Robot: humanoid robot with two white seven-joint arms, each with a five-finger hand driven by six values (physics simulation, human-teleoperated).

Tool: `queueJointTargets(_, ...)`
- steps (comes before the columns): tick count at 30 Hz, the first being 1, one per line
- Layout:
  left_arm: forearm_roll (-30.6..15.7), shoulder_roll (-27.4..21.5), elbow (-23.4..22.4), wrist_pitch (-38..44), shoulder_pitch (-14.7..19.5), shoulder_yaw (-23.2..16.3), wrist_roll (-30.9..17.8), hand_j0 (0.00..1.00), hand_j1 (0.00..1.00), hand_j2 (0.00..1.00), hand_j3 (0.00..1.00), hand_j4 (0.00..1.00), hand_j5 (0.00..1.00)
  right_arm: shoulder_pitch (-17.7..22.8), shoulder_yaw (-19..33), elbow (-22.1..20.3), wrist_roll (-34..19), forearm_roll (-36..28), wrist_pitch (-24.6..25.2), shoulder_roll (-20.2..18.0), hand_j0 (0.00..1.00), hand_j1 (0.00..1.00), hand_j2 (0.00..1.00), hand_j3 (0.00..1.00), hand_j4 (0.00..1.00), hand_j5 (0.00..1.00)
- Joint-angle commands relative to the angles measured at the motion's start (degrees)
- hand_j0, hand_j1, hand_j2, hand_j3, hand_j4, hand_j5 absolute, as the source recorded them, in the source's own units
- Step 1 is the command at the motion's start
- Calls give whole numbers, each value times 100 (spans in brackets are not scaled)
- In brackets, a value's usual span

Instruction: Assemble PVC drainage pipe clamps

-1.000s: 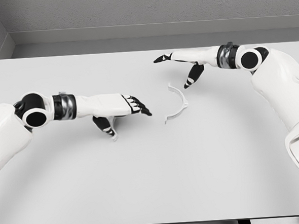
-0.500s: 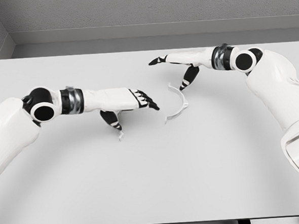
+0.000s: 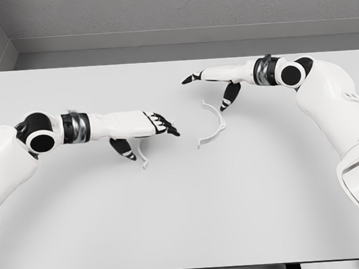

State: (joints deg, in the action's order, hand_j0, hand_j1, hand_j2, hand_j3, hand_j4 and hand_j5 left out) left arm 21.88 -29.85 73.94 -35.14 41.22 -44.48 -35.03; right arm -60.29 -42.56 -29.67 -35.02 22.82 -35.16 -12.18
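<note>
Left hand (image 3: 144, 128), fingers extended flat and gripping nothing, hovers over small white curved plastic clamp half (image 3: 142, 155); right hand (image 3: 216, 83), fingers spread, sits at twelve o'clock of larger white semicircular PVC clamp half (image 3: 213, 124) lying mid-table; best approach: pinch each arc by its rim before mating.

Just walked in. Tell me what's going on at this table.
A two-armed humanoid is working on a pair of white curved clamp halves on a white table. The left hand hovers at the smaller clamp piece, fingers extended forward and thumb down beside it; whether it actually touches the piece is unclear. The right hand hangs over the upper end of the larger clamp half, fingers spread, holding nothing. The two halves lie apart, not yet joined.
</note>
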Motion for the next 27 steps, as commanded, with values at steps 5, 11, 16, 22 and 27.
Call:
queueJointTargets(5,27,154,-187,14,0,1,3,100,100,100,100,100,100,0,20,-22,2,-23,16,66,100,100,100,100,100,100)
queueJointTargets(11,221,321,-336,14,0,1,3,100,100,100,100,100,100,9,-59,-4,2,-23,16,93,100,100,100,100,100,100)
queueJointTargets(16,265,339,-354,14,0,-8,3,100,100,100,100,100,100,18,-68,-4,2,-23,16,84,100,100,100,100,100,100)
queueJointTargets(22,256,365,-354,14,35,54,3,100,100,100,100,100,100,-9,-42,40,2,-15,16,67,100,100,100,100,100,100)
queueJointTargets(27,247,462,-345,14,70,54,3,100,100,100,100,100,100,-237,37,49,2,293,16,22,100,100,100,100,100,100)
